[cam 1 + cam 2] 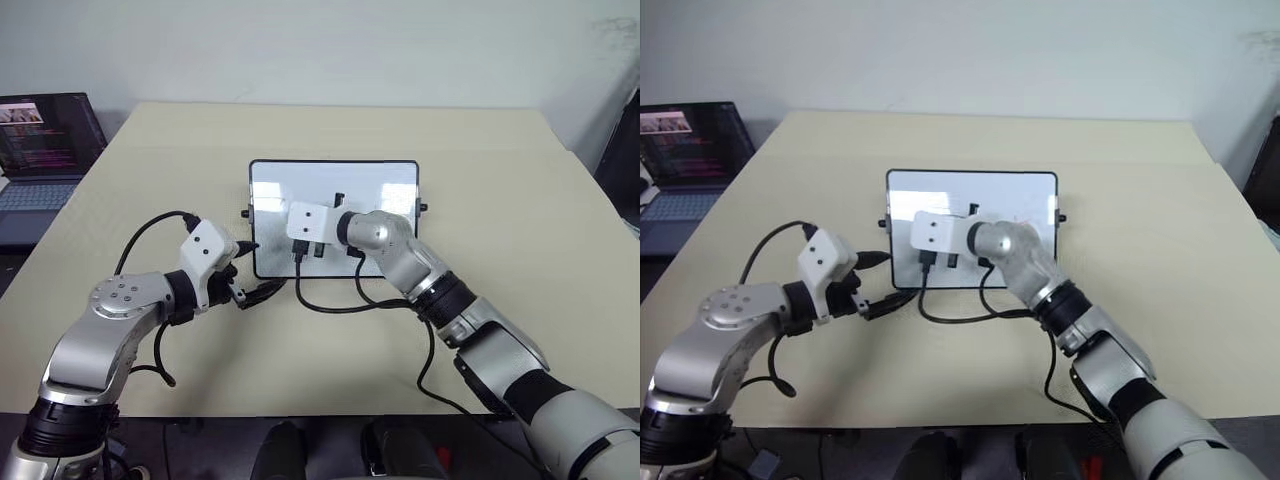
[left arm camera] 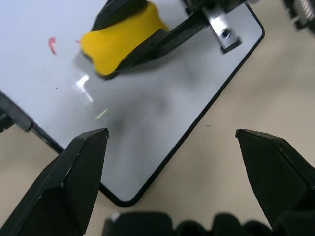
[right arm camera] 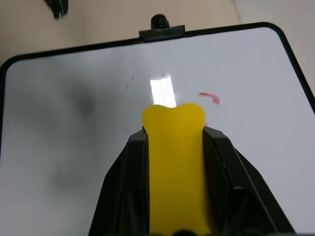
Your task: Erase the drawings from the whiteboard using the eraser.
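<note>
Partly hidden behind the eraser (image 3: 173, 162), one red drawing (image 3: 209, 97) shows.

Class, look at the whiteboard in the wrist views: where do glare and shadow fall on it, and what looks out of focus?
Right wrist view: a bright glare patch sits on the whiteboard just beyond the eraser, with soft grey shadows on the bare board. Left wrist view: small glints lie near the eraser, a grey shadow spreads below it, and the black parts at the bottom edge look soft.

Eraser (image 3: 174, 162): yellow. Board (image 3: 74, 147): glossy white, black frame, one red mark (image 3: 209, 97), grey smudges. Tools: black fingers (image 2: 74, 182). Surface (image 1: 500, 200): beige.
</note>
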### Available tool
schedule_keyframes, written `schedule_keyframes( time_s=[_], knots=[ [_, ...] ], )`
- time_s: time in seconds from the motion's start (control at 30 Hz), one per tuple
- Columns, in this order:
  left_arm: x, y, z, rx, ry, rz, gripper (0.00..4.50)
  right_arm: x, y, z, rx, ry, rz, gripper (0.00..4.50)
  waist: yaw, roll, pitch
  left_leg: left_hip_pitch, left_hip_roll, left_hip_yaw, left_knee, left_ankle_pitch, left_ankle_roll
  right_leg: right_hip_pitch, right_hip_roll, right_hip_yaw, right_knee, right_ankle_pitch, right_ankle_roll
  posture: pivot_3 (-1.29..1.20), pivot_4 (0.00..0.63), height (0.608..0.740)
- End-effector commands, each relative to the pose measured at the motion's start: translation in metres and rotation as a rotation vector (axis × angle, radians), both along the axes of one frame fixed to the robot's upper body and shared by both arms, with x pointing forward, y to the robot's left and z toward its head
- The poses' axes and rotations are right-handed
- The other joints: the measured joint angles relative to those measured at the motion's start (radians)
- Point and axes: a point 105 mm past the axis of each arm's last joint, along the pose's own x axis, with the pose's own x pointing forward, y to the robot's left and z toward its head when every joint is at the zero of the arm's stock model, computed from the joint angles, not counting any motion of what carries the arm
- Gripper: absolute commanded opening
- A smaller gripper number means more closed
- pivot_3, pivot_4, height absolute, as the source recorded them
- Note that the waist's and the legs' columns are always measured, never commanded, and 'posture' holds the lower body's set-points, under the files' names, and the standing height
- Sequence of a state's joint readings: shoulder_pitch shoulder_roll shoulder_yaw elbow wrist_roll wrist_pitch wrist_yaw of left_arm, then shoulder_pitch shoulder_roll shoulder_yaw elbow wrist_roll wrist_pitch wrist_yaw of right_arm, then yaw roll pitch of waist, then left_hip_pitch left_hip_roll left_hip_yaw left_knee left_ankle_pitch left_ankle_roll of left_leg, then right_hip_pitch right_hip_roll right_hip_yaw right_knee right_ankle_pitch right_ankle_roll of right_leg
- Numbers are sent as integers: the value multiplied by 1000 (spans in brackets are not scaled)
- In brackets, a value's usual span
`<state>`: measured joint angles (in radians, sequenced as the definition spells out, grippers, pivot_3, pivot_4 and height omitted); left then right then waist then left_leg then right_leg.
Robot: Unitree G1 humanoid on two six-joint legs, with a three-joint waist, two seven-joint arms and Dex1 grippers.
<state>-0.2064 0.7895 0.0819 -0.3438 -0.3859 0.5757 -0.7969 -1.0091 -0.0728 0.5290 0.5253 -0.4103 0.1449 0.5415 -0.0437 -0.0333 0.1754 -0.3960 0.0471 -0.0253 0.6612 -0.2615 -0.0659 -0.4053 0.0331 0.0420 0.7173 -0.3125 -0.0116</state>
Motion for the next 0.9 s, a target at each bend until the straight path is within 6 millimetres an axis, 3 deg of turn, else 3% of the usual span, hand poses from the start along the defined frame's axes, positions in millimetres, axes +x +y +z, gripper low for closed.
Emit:
schedule_keyframes(
  time_s=[0.03,0.27,0.43,0.67,0.83,0.9],
  knots=[
    [3,4,13,16,-71,20,4500,12,-1,25,52,-93,-35,1120,-1,0,0,0,0,0,0,0,0,0,0,0,0,0,0,0,150,740],
    [2,10,13,27,-80,50,4500,13,13,26,34,-83,-2,1120,-7,0,0,-1,0,0,0,0,0,0,0,0,-1,0,0,0,150,740],
    [0,10,13,26,-82,57,4500,3,9,0,-83,38,59,1120,-7,0,0,-1,0,0,0,0,0,0,0,0,-1,0,0,0,150,740],
    [0,9,12,25,-80,51,4500,17,10,32,38,-93,-14,1120,-7,0,0,-1,0,0,0,0,0,0,0,0,-1,0,0,0,150,740],
    [0,9,12,27,-79,46,4500,11,3,3,-58,41,13,1120,-6,0,0,-1,0,0,0,0,0,0,-1,0,-1,0,0,0,150,740],
    [0,8,12,27,-79,42,4500,15,1,11,-25,20,-11,1120,-6,0,0,-1,0,0,0,0,0,0,-1,0,-1,0,0,0,150,740]
  ],
)
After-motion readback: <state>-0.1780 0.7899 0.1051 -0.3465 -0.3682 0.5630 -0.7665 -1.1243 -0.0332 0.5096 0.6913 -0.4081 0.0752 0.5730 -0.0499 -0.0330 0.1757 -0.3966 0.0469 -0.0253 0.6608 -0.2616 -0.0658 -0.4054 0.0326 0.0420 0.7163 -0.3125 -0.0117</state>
